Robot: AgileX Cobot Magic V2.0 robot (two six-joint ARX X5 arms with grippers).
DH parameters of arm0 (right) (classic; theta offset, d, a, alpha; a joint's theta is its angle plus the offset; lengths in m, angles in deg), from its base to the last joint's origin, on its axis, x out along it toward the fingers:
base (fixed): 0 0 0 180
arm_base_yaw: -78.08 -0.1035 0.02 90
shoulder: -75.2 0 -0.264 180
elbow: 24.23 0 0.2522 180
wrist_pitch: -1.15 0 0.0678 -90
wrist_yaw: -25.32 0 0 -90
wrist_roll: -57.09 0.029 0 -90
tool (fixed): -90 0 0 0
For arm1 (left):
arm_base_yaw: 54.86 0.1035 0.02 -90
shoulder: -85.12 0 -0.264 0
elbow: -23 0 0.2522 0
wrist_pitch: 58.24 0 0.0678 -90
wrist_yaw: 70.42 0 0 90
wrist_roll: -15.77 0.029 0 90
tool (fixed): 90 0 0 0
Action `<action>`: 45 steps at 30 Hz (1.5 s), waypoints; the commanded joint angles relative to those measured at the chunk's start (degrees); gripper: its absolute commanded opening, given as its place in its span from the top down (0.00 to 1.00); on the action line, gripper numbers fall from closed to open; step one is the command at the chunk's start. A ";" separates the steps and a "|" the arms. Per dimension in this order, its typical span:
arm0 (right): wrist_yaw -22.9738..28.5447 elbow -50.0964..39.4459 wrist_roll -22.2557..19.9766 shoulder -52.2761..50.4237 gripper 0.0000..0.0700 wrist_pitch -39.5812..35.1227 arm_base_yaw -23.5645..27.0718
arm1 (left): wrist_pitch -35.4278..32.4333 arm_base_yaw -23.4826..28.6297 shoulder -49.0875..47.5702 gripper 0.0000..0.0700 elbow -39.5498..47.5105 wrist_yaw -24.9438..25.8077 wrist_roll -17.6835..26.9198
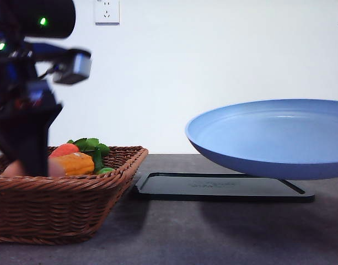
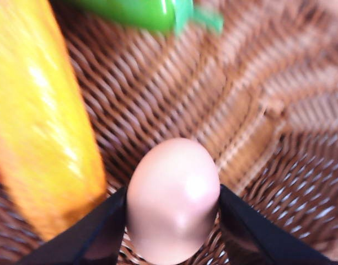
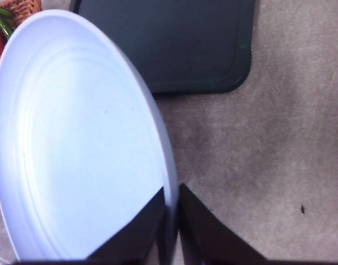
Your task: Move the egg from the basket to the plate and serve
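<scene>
**benchrat:** Two arms busy atm. Left gripper (image 2: 171, 221) is down inside the basket (image 1: 58, 204), jaws clamped on the egg (image 2: 173, 199), one dark finger on each flank. So the egg's still in the basket, pinched, wicker floor right behind it. Can't tell if it's touching the weave or just off it, wrist pic is blurry.

**wickerfan:** Which way's the egg pointing?

**benchrat:** Long axis runs across the fingers, i.e. roughly level between the jaws, one end poking out on either side. Jaws squeeze across the short axis. Beside it lies the corn cob (image 2: 42, 127), roughly parallel to the egg, near but not touching afaict. Something green (image 2: 141, 14) further along the basket floor.

**wickerfan:** And the plate?

**benchrat:** Right gripper (image 3: 171, 221) has the plate (image 1: 268, 135) by the rim, jaws closed on the edge, one finger over the inner face, one under. Front cam shows it held up in the air, tilted a bit, above the black tray (image 1: 224, 187) that sits flat on the grey worktop (image 1: 213, 237). Plate and basket are well apart, tray between them, just beside the basket's right wall.

**wickerfan:** Other stuff in the basket?

**benchrat:** From the front: the cob, a carrot (image 1: 64, 149) w/ green leaves behind it. Left arm (image 1: 25, 127) blocks most of the rest.
</scene>
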 commanded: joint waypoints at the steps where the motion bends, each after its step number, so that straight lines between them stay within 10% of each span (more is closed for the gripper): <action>1: -0.35 0.07 -0.24 0.29 1.00 -0.55 0.08 | 0.38 -0.63 0.83 0.69 -3.64 1.76 -1.34; 12: -1.92 0.07 -0.24 4.14 1.00 -0.42 -0.05 | -5.91 -5.10 0.83 0.69 -16.58 30.56 -9.26; 25: -4.76 0.07 -0.31 8.55 1.00 -0.30 -2.42 | -13.81 -20.83 9.30 0.69 -16.60 10.24 -5.63; 37: -4.76 0.07 -0.26 8.55 1.00 1.10 -5.58 | -17.71 -24.47 16.17 0.67 -16.60 5.17 -5.72; 45: -5.04 0.07 0.04 8.60 1.00 1.14 -5.90 | -17.40 -24.73 16.06 0.46 -16.74 5.40 -8.43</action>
